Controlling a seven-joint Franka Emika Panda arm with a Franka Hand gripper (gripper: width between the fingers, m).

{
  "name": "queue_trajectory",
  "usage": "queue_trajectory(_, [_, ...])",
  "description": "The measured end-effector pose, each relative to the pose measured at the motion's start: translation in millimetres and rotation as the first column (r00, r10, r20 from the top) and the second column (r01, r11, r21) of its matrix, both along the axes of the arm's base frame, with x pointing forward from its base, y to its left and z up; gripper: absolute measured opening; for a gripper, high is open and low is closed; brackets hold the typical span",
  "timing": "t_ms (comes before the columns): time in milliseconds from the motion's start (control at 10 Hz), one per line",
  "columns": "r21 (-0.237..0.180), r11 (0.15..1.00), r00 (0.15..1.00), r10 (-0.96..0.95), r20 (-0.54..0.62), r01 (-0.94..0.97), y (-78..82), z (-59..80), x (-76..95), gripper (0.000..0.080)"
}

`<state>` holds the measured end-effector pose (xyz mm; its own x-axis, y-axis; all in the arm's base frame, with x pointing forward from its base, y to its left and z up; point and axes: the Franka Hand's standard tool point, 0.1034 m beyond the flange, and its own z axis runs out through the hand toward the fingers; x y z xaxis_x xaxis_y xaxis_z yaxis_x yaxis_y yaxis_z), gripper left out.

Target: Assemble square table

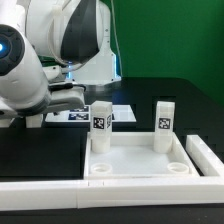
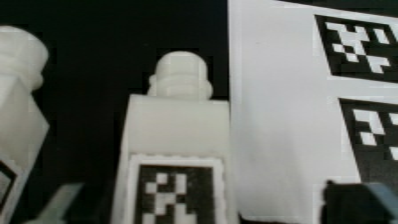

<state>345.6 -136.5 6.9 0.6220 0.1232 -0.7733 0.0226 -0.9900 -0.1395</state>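
The white square tabletop (image 1: 140,168) lies rim-up at the front, with two tagged legs (image 1: 100,126) (image 1: 164,122) standing at its far corners. In the wrist view a third white leg (image 2: 173,140) lies on the black table, its tag near the jaws and its screw tip pointing away. My gripper (image 2: 210,205) is open and straddles the tagged end of this leg. Dark fingers (image 2: 365,200) show on both sides, with a gap to the leg. Another leg (image 2: 18,95) lies beside it. In the exterior view the gripper (image 1: 38,115) is low at the left, and the arm hides its fingertips.
The marker board (image 2: 311,110) lies flat right beside the straddled leg and shows behind the standing legs (image 1: 120,113) in the exterior view. A long white bar fence (image 1: 60,190) runs along the front, with another piece at the exterior view's right (image 1: 207,155).
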Motion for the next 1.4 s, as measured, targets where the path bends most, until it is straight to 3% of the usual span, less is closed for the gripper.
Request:
queue_trajectory(200, [0.003, 1.0, 1.0, 0.006, 0.0, -0.006, 1.3, 0.0, 0.5, 0.0287])
queue_trajectory(700, [0.01, 1.0, 1.0, 0.018, 0.0, -0.018, 3.6, 0.1, 1.3, 0.0287])
queue_trajectory(800, [0.029, 0.999, 0.999, 0.032, -0.01, -0.032, 3.9, 4.7, 2.5, 0.0287])
queue_trajectory(900, [0.062, 0.997, 0.998, 0.056, -0.017, -0.054, 1.0, 30.4, 20.6, 0.0287])
queue_trajectory(1400, [0.062, 0.997, 0.998, 0.056, -0.017, -0.054, 1.0, 30.4, 20.6, 0.0288])
